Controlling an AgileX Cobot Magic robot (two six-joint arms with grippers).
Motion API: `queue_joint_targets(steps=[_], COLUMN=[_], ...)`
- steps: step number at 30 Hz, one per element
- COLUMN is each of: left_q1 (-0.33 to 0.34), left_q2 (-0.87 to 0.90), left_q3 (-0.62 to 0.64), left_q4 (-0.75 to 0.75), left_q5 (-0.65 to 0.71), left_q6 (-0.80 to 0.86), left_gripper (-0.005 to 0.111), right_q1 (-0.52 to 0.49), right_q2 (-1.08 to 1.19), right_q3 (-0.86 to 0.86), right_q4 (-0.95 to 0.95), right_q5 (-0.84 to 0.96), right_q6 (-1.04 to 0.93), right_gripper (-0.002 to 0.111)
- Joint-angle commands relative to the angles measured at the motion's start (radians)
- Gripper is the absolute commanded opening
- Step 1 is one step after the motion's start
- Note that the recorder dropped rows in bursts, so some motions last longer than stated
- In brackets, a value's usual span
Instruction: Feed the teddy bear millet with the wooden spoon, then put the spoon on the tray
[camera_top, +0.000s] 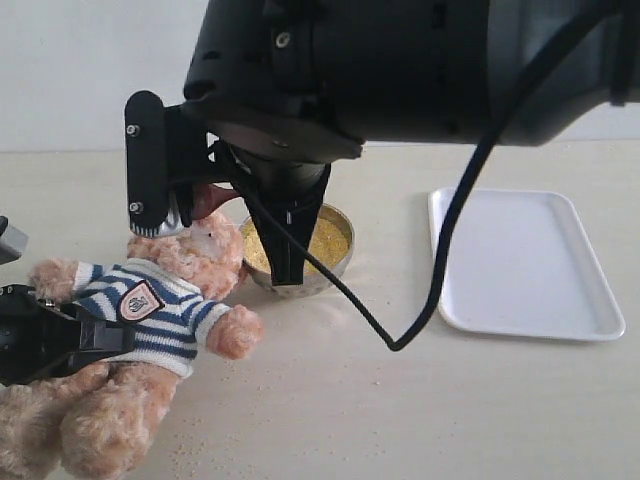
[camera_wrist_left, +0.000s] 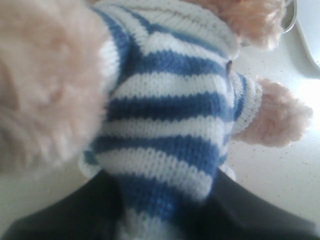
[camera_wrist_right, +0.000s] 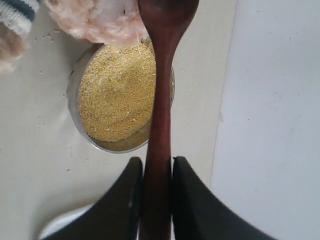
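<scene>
Beneath both grippers spreads a pale beige tabletop (camera_top: 400, 400). The largest thing on it is a fluffy light-brown teddy bear (camera_top: 150, 310) in a navy-and-white striped sweater with a small shield badge. The left gripper (camera_wrist_left: 162, 172) clamps its black fingers on either side of the bear's sweatered middle, so the bear's head points away from that gripper, toward the right gripper.

A flat white rectangular plastic tray (camera_top: 530, 260) with rounded corners and a low rim lies well apart from the right gripper, on the side away from the bear.

A small round shiny metal bowl (camera_top: 340, 262) sits directly below the right gripper, just beside the bear's head. Fine yellow millet (camera_wrist_right: 115, 100) is heaped inside it.

The right gripper (camera_wrist_right: 157, 161) pinches the handle of a slim, glossy, dark reddish-brown wooden spoon (camera_wrist_right: 162, 100) between narrowly set black fingers. The spoon reaches out from the fingertips, passing over the bowl, and its oval end sits at the bear's furry head (camera_wrist_right: 95, 20). Whether it touches the fur cannot be told.

Loose yellow grains (camera_top: 200, 450) speckle the tabletop near the bear's legs, close to the left gripper.
</scene>
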Motion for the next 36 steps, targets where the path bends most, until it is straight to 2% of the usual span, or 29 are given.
queue_joint_targets(steps=[1,7,16,22,30,36], left_q1=[0.002,0.002,0.002,0.002,0.002,0.002], left_q2=[-0.009,-0.009,-0.009,-0.035,-0.052,-0.052], left_q3=[-0.007,-0.007,-0.052,-0.110,-0.117,-0.117], left_q4=[-0.019,-0.019,-0.019,-0.019,-0.019,-0.019], left_q5=[0.023,0.014,0.014,0.014,0.018,0.019], left_q6=[-0.002,0.000,-0.004,-0.103,-0.094,-0.147], left_gripper=[0.005,0.005,0.005,0.005,0.005,0.005], right_q1=[0.000,-0.055,-0.316,-0.409,-0.422,-0.422], right_q2=[-0.017,-0.083,-0.154,-0.149,-0.039,-0.006], right_q3=[-0.004,-0.004,-0.004,-0.004,-0.004,-0.004], right_q4=[-0.008,0.038,0.550,0.662,0.691,0.691], right_q5=[-0.003,-0.006,0.013,-0.045,-0.036,-0.059], right_q6=[0.101,0.128,-0.169,-0.206,-0.224,-0.224], right_gripper=[0.000,0.000,0.000,0.000,0.000,0.000])
